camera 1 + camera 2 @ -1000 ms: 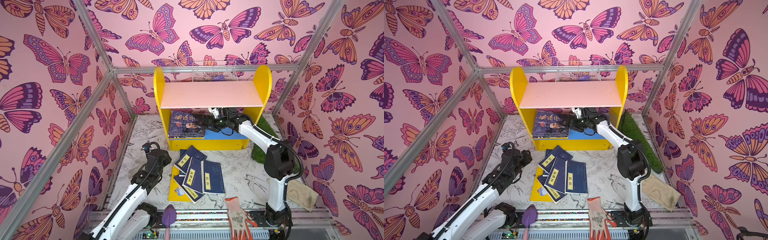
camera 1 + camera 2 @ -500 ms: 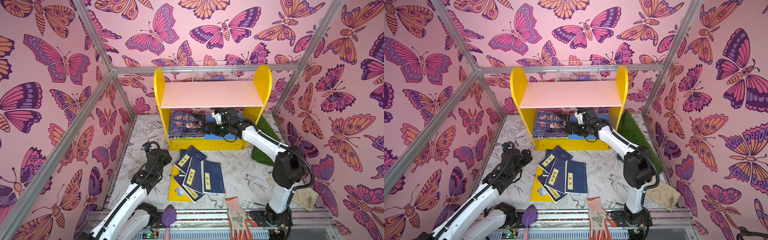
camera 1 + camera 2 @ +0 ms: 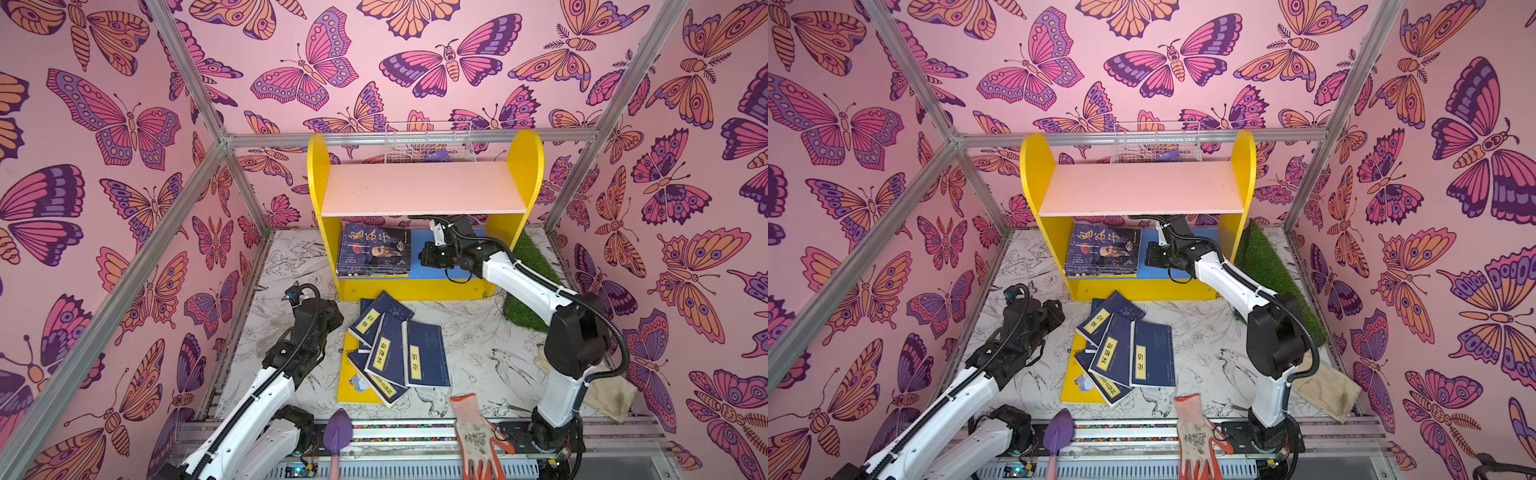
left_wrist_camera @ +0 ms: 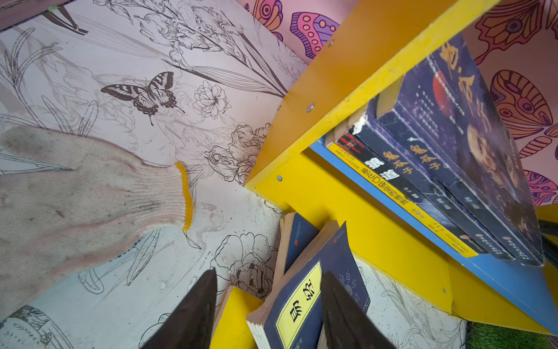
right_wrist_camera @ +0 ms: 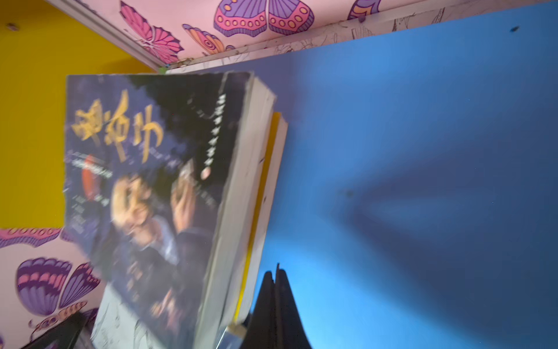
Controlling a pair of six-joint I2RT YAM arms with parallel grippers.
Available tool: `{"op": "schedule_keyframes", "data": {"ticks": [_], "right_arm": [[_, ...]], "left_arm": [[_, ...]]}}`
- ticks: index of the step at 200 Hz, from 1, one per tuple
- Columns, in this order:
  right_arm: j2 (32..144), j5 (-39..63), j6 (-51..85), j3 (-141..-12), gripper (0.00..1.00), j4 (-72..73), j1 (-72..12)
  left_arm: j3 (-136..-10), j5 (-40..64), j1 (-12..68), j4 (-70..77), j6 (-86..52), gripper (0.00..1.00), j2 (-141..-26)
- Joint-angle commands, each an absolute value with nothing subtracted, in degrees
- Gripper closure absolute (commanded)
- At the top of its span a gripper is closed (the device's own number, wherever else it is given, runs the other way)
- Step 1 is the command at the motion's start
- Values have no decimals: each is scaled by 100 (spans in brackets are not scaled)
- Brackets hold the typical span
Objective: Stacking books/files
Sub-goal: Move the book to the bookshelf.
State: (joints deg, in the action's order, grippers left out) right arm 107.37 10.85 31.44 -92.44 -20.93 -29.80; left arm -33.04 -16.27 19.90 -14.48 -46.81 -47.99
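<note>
Nearest, at the counter's (image 3: 478, 332) front edge, a work glove (image 3: 473, 432) is laid, and behind it an overlapping heap of navy books (image 3: 395, 353) is spread over a yellow book (image 3: 349, 392). The left fingers (image 4: 193, 314) are held about half open at the heap's left edge, with nothing gripped. Farther back, a stack of books (image 3: 374, 249) topped by a dark portrait cover is kept at the left of the shelf's (image 3: 528, 166) lower level, and the right fingers (image 5: 276, 302) are pressed shut, empty, just beside it.
</note>
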Motion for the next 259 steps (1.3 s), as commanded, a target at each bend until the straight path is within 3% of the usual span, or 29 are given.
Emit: {"op": "schedule_keyframes", "data": {"ticks": [1, 121, 142, 192, 218, 259], "right_arm": [[10902, 913, 3082, -9677, 97, -1826, -3029], [11815, 597, 2620, -10983, 98, -2478, -3524], [11456, 97, 2538, -10502, 99, -2226, -3524], [9434, -1581, 1932, -8296, 89, -1105, -3896], [9317, -860, 1050, -7957, 77, -1497, -4744], [10519, 259, -889, -8711, 42, -2757, -6415]], "left_arm": [[-3173, -1668, 1969, -1357, -4715, 43, -4634], [-3111, -1503, 1969, -1459, -4629, 42, -4549], [-3146, -1316, 1969, -1573, -4548, 41, -4610], [-3125, -1035, 1969, -2386, -4462, 41, -4639], [-3021, -1114, 1880, -2811, -4916, 39, -4732], [-3303, -976, 1194, -3793, -5102, 35, -5286]]}}
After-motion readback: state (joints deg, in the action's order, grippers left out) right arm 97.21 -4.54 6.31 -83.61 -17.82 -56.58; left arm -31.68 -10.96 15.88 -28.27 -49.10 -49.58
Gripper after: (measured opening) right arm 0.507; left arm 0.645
